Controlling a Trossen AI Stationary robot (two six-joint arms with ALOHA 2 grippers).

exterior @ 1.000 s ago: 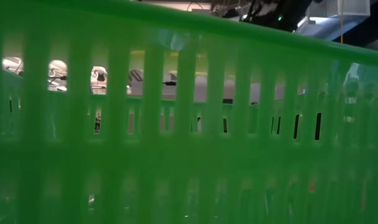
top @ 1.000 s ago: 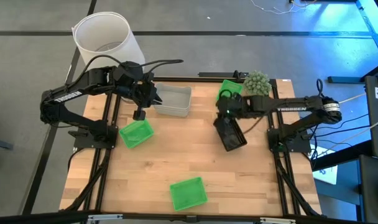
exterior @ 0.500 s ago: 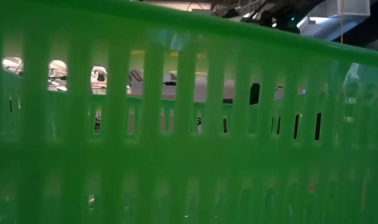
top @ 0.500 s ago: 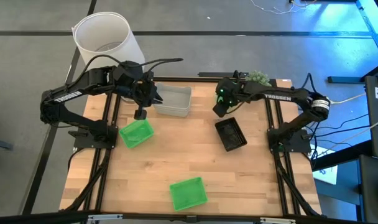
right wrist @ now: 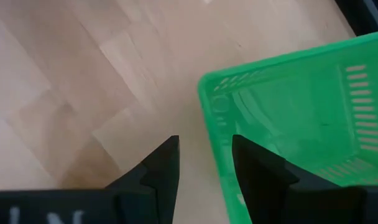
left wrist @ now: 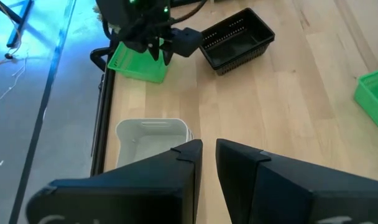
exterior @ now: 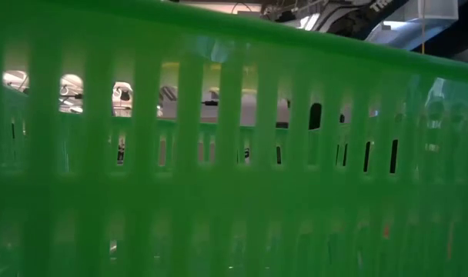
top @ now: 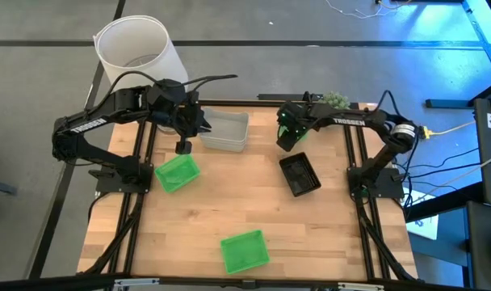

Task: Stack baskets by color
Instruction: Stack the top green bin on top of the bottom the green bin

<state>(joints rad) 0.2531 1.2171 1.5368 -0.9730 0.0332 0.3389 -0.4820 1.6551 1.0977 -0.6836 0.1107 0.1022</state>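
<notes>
Baskets, nine nominal; fewer counted in view.

Green basket, at about 9 o'clock on the tabletop, lying apart from the others. Second green basket at 6 o'clock near the front edge, filling the low view as a slotted wall. Third green basket at 1 o'clock near the far edge, largely hidden in the high view beneath the right arm; seen in the left wrist view beside the tabletop's edge.

Black basket, at 3 o'clock of centre, standing alone, slightly skewed.

Translucent grey-white baskets, at 11 o'clock near the far edge; looked nested as one pile, count not readable.

Right gripper, poised over the corner of the far green basket, fingers partly open, one to each side of the basket's wall, gripping nothing.

Left gripper, held above the tabletop just at 9 o'clock of the grey-white pile, fingers nearly together with a narrow gap, holding nothing.

Large white bin beyond the tabletop at 11 o'clock. Fuzzy green plant ball at the far edge, 1 o'clock.
</notes>
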